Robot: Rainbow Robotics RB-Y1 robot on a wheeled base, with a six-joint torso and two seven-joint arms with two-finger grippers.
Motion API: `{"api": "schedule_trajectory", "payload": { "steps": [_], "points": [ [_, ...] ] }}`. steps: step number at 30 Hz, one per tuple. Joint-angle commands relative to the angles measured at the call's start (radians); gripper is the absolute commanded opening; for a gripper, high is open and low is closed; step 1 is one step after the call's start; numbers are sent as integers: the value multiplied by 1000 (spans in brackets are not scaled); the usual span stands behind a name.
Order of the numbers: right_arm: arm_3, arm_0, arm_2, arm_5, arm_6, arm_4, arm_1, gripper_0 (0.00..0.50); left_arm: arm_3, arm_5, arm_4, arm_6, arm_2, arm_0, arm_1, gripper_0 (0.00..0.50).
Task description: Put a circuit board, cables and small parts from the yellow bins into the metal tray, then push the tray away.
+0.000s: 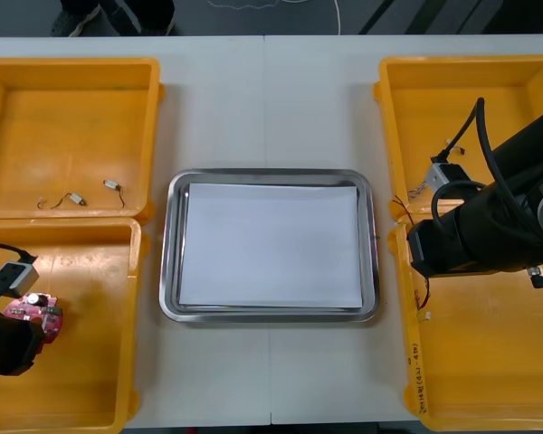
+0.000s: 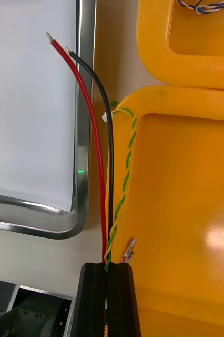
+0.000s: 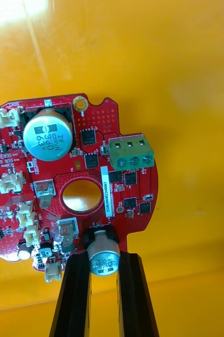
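Two grasps are seen and no delivery: the tray (image 1: 169,244) is shown with its white inside bare, so the task is judged to be at an early stage. The left gripper (image 3: 104,260) is clamped on the board (image 3: 91,118) at its edge, with a small silver cylinder caught between the fingers. The board is held within the near left bin (image 1: 90,233), and whether it is lifted off the floor cannot be told. The right gripper (image 2: 108,267) is closed on a bundle at the inner rim of the near right bin (image 1: 489,362): a red cable (image 2: 93,147), a black cable (image 2: 108,147) and a twisted green-and-yellow cable (image 2: 126,168). The bare ends of the red and black ones are carried out over the tray's right side. Small parts (image 1: 113,185) are left in the far left bin (image 1: 72,117), and a blue and white cable (image 2: 204,5) is seen in the far right bin (image 1: 507,99). By this reckoning the board and cables are yet to be set down in the tray, small parts are yet to be fetched, and the tray is yet to be pushed away.
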Motion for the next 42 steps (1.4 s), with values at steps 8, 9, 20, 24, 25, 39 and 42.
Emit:
{"api": "schedule_trajectory", "payload": {
  "steps": [8, 9, 20, 24, 25, 39, 42],
  "points": [
    [-7, -21, 9, -2, -36, -17, 14, 0, 30, -32, -22, -139, -39, 18, 35, 19],
    [-6, -21, 11, -2, -36, -17, 14, 0, 30, -31, -22, -139, -39, 18, 35, 27],
    [-6, -20, 11, -2, -38, -18, 14, 0, 27, -5, -8, -156, -15, -10, 35, 500],
    [-6, -21, 11, -2, -38, -18, 14, 0, 16, 12, -2, -162, 8, -22, 35, 500],
    [-6, -21, 11, -2, -38, -18, 14, 0, 9, 28, 1, -162, 19, -28, 35, 500],
    [-6, -15, 9, -2, -38, -15, 12, 0, -80, 111, 53, 34, 128, -99, 35, 500],
    [-6, -13, 11, -2, -38, -15, 14, 0, -86, 111, 54, 144, 127, -116, 35, 500]
  ]
}}
